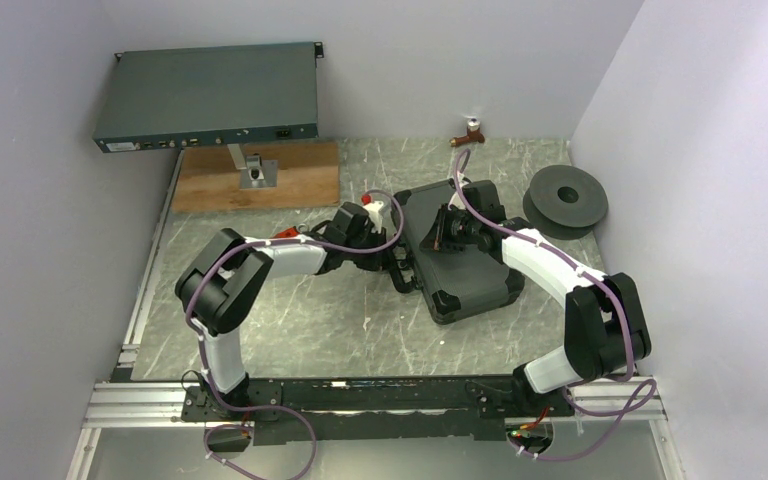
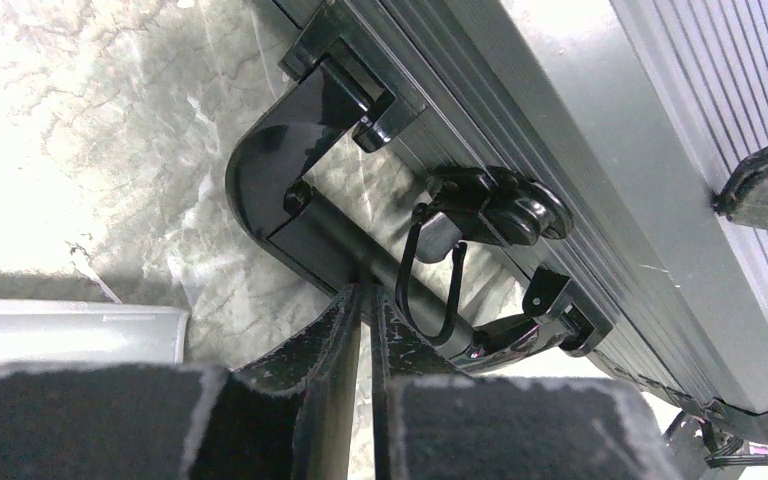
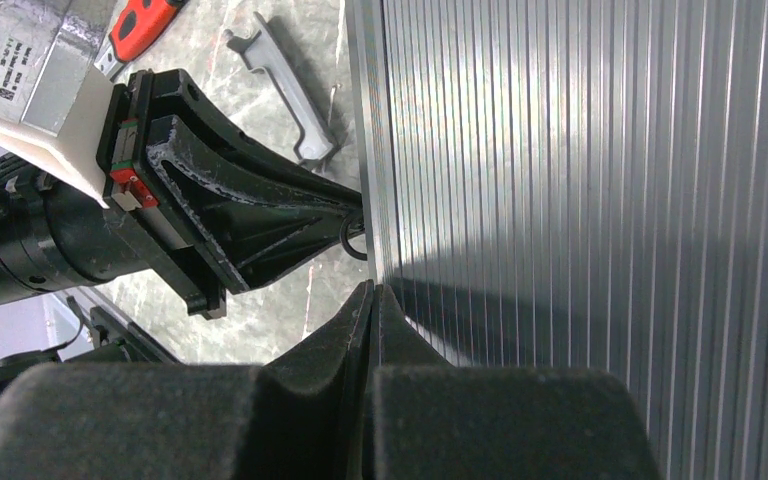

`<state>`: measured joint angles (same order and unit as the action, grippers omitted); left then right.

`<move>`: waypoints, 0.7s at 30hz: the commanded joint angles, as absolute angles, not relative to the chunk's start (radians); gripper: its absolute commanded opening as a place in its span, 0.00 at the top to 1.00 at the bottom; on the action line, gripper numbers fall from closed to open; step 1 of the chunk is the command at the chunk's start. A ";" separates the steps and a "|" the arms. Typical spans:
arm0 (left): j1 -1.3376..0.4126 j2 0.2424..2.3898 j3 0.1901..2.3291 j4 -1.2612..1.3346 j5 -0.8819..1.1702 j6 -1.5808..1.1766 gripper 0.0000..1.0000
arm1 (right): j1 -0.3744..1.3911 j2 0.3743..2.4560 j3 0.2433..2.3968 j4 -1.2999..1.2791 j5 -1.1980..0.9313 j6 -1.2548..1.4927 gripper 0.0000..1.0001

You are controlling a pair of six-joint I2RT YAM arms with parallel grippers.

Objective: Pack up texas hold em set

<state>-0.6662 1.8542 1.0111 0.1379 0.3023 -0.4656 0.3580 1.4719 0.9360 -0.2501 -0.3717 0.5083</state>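
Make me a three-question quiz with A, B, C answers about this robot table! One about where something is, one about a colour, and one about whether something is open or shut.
1. Where is the black disc?
A. right of the case
B. on top of the case
C. under the case

2. What colour is the case?
A. red
B. yellow
C. dark grey

3. The lid of the case is:
A. wide open
B. shut flat
C. taken off

Answers: 1 A, the top view shows the disc beside the case's right side, near the wall. 2 C, every view shows dark grey. 3 B, the lid lies flat on the base.
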 commanded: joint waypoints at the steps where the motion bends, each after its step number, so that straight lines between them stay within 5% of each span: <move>1: -0.684 1.864 1.085 0.171 0.326 -0.472 0.85 | 0.356 1.532 0.900 -0.377 -0.276 0.467 1.00; 21: -0.758 1.859 1.156 0.208 0.342 -0.490 0.84 | 0.356 1.538 0.900 -0.379 -0.277 0.465 1.00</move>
<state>-0.7231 1.8801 1.1393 0.0891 0.3187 -0.4835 0.3542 1.4796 0.9379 -0.2359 -0.3687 0.5079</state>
